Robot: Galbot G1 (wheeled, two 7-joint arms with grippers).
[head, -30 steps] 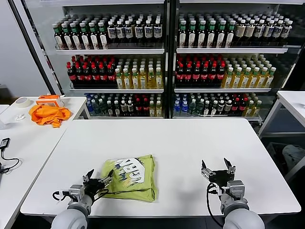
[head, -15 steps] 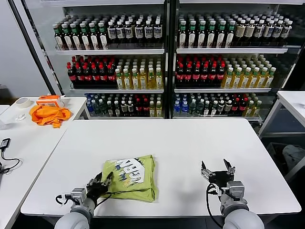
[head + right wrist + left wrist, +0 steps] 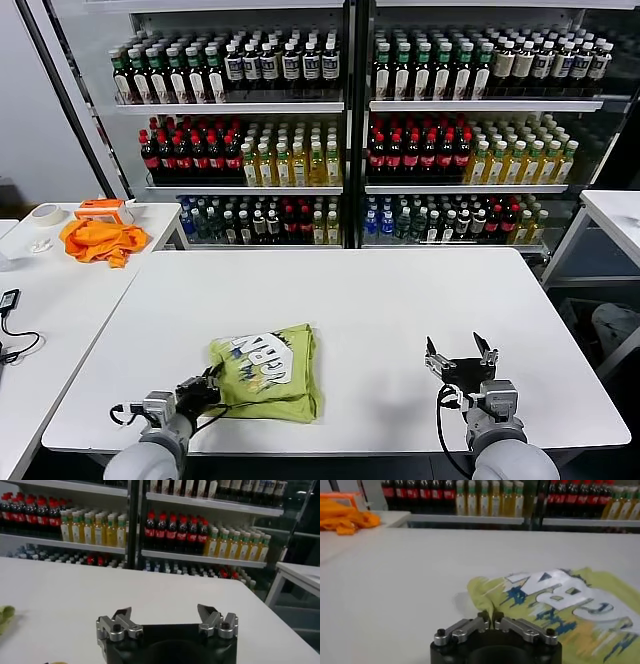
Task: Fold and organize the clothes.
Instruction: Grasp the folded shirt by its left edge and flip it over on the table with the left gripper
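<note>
Folded lime-green shirt (image 3: 265,370) is laid on the white tabletop (image 3: 400,300), toward its near left edge, print side up. Its long axis is seen running near edge to far edge, slightly tilted. Left end effector (image 3: 203,389) is pressed together, pinching the shirt's left edge. Right end effector (image 3: 461,353) is held spread over bare tabletop, well apart from the shirt.

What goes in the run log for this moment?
left pincer: shut on shirt edge | right pincer: open, idle | shirt: folded on table

Lime-green shirt (image 3: 266,372) with white-and-blue lettering; orange cloth (image 3: 100,240); white table (image 3: 400,300).
</note>
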